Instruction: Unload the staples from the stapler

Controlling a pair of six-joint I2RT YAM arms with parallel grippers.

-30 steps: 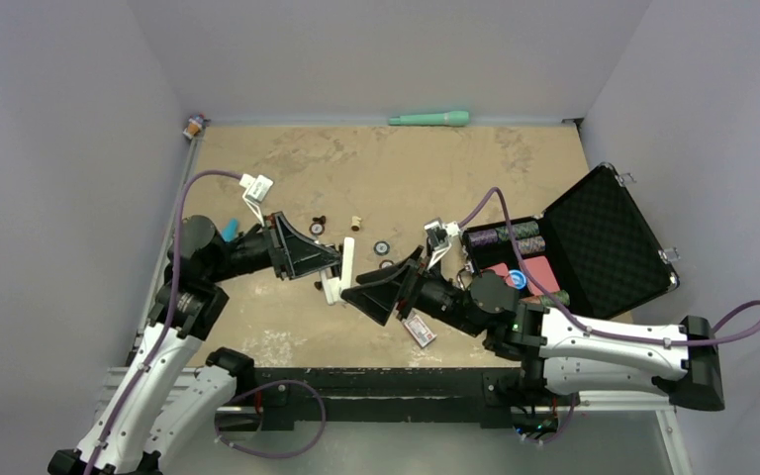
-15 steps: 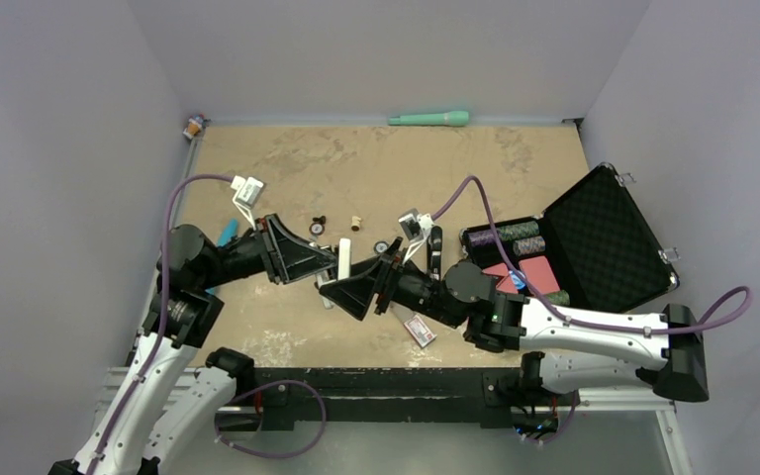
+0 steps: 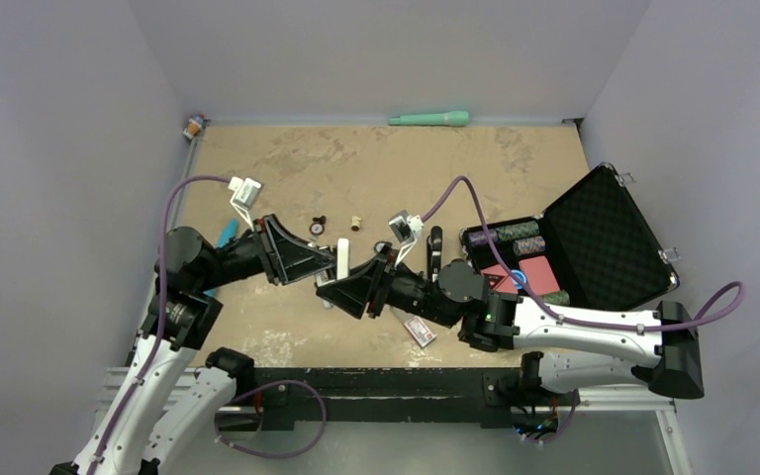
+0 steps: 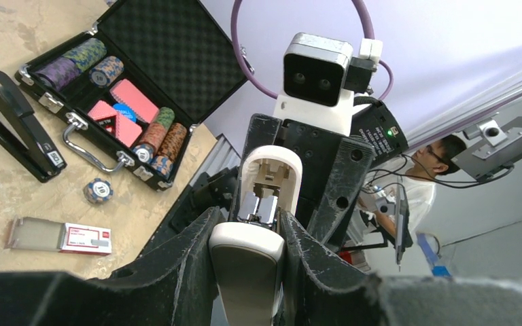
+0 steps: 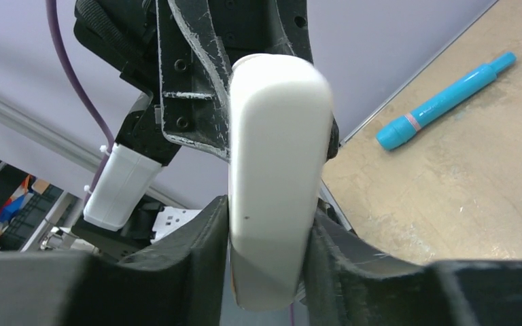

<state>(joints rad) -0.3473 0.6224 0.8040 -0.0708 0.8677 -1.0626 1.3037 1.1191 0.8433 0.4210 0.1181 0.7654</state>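
sandy table (image 3: 287,178): left gripper (image 4: 247,234) and right gripper (image 5: 270,224) both pinch the white bar (image 5: 279,149); black stapler (image 3: 434,249) lies beside the case (image 3: 594,233). best to pull gently, straight.

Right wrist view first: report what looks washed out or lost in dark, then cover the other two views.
Right wrist: the white bar is bright, almost featureless, the right gripper's fingers dark; the blue pen reads clearly. Left wrist: the left gripper's fingers go near-black, the chip case crisp, the scene tilted. Top external: even light, faint shadows, no glare.
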